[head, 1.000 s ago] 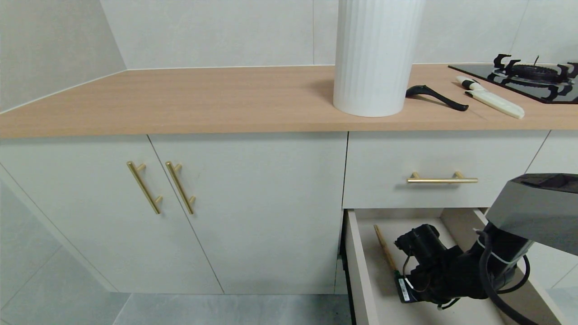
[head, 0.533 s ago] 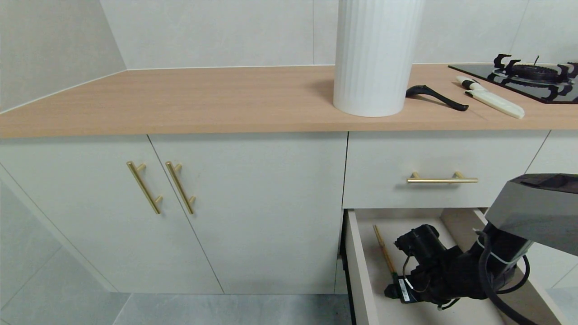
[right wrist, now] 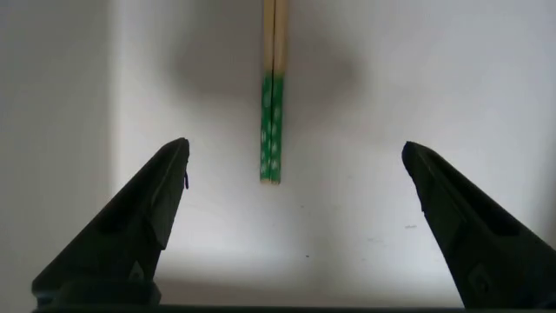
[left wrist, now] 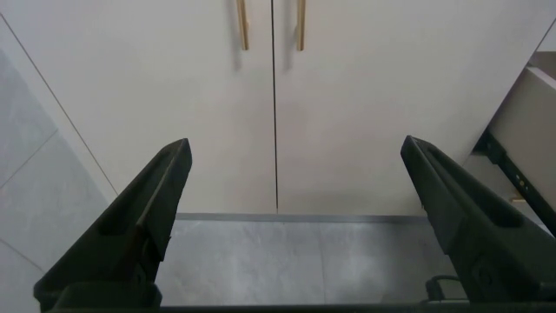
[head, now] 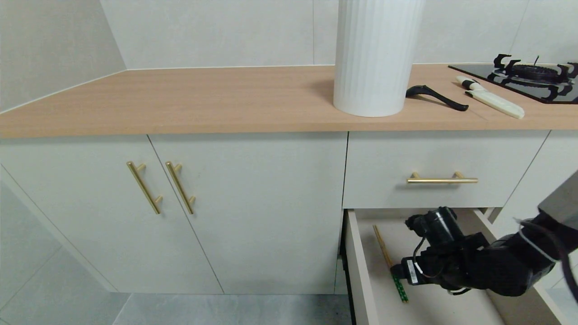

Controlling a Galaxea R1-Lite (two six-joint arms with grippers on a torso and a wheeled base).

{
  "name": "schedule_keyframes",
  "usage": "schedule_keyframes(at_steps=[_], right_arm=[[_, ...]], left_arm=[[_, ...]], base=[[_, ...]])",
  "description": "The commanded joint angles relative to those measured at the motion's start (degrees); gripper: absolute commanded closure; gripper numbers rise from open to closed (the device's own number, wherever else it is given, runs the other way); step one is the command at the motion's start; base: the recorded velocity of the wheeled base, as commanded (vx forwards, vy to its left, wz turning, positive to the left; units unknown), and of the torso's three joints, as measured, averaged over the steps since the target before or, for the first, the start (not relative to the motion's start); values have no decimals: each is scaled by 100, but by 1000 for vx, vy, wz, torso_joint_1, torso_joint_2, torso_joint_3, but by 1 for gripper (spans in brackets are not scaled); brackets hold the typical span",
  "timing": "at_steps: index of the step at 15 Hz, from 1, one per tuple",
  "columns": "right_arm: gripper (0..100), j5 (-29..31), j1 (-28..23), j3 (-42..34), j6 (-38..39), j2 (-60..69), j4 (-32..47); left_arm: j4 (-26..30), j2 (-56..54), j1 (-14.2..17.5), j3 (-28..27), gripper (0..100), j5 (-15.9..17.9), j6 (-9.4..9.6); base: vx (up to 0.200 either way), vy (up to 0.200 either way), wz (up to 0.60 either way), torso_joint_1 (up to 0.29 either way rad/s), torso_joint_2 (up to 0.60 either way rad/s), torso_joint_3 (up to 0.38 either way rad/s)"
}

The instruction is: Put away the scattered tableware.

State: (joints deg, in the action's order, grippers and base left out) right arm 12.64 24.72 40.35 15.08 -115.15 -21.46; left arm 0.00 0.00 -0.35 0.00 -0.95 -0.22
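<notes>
The left hand [left wrist: 295, 146] hangs low with its fingers spread wide and nothing between them. It faces the two closed cupboard doors [left wrist: 347, 104] above the grey floor [left wrist: 287, 252].

To the right, the lower drawer [head: 360, 266] stands pulled out. The chopsticks [head: 384, 249] lie flat on its floor as a pair, side by side. Their long axis runs front to back, with the green patterned ends toward the drawer's front and the plain wooden ends toward its back. They lie near the left wall and well apart from the right wall.

The right hand [right wrist: 295, 149] hovers over the green ends with its fingers wide apart, gripping nothing and off the chopsticks.

Above it, the upper drawer is closed, with its gold handle [head: 442, 180] level.

On the counter [head: 203, 99] stands a tall white ribbed container [head: 377, 54]. Just beside it on the right lies a black utensil [head: 435, 97], then a white knife [head: 490, 103] lying at a slant. The stove [head: 533, 76] is at the far right corner.
</notes>
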Motion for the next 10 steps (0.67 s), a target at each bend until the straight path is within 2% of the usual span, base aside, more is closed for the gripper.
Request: schedule_keyframes(at_steps=[1,10], right_arm=[[0,107,-46,-142,-154,1337,-8],[0,204,-249,-124,-849,3464,-8]], left_arm=[[0,9,0,0,0,-2,-4],[0,9,0,0,0,-2,-4]], base=[[0,0,0,0,0,0],[0,0,0,0,0,0]])
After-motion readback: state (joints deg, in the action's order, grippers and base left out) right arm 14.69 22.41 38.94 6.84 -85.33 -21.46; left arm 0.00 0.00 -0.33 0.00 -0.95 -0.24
